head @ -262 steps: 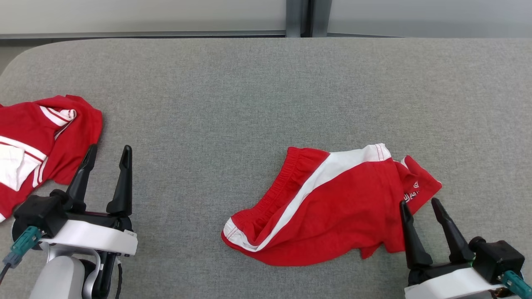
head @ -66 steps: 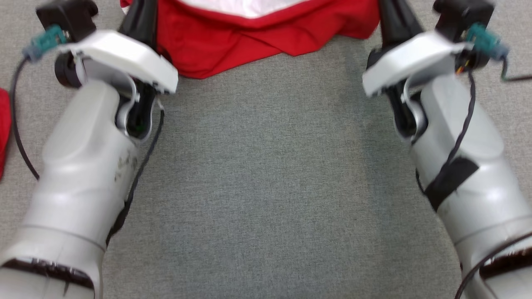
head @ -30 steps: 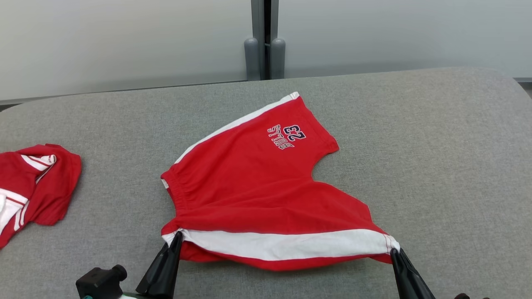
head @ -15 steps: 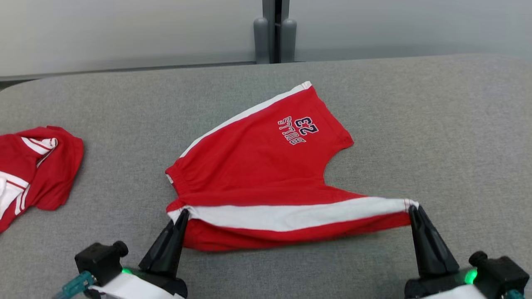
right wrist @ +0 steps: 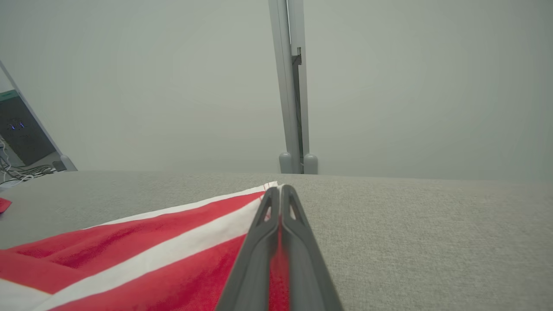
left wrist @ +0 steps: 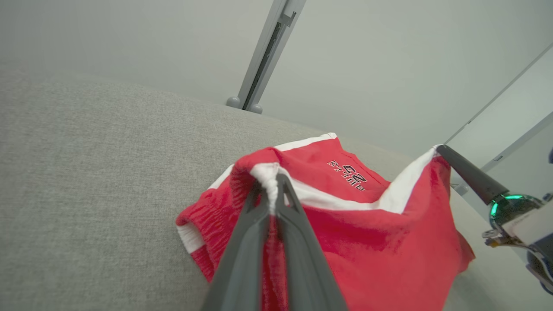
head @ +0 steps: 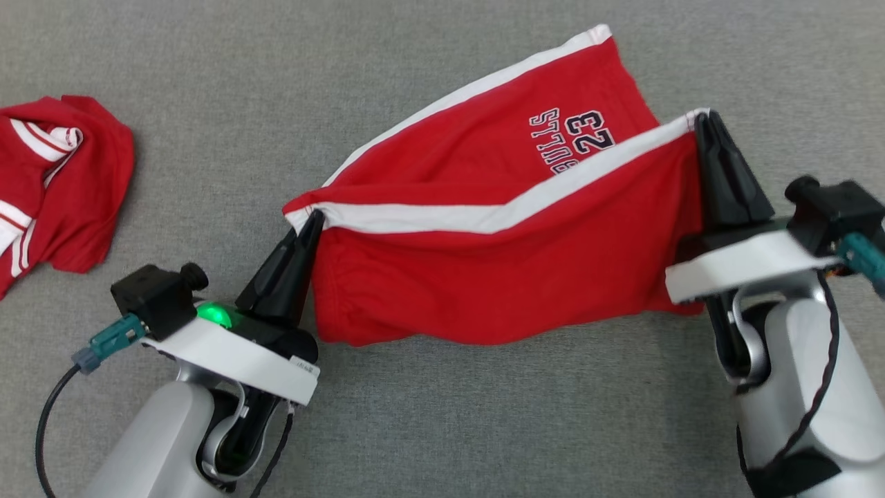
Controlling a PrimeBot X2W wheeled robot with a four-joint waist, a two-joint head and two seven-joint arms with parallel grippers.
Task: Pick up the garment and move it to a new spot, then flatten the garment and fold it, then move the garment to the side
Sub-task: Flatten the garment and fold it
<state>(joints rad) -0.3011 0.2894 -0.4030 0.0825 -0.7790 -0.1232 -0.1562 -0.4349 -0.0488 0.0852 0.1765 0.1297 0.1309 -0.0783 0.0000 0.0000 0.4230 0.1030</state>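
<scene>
The red shorts [head: 484,277] sit near the middle of the grey padded bench [head: 429,429], half lifted. The left arm [head: 173,429] reaches in from the near left. Its jaws are pressed together on the waistband corner, right where the white side stripe [head: 442,218] ends. The left wrist view shows the gathered elastic of the shorts [left wrist: 367,242] squeezed between the two dark fingers [left wrist: 246,255]. The right arm [head: 795,387] comes in from the near right. Its jaws are clamped tight on the hem corner at the stripe's other end, with the shorts [right wrist: 129,259] trailing away from them. Between the two pinches the near leg hangs like a slack sheet, the right corner farther from the robot than the left. The far leg lies flat on the bench, its upside-down "BULLS 23" print [head: 570,142] showing. Well apart, at the far left, a second red-and-white garment [head: 55,180] lies crumpled.
</scene>
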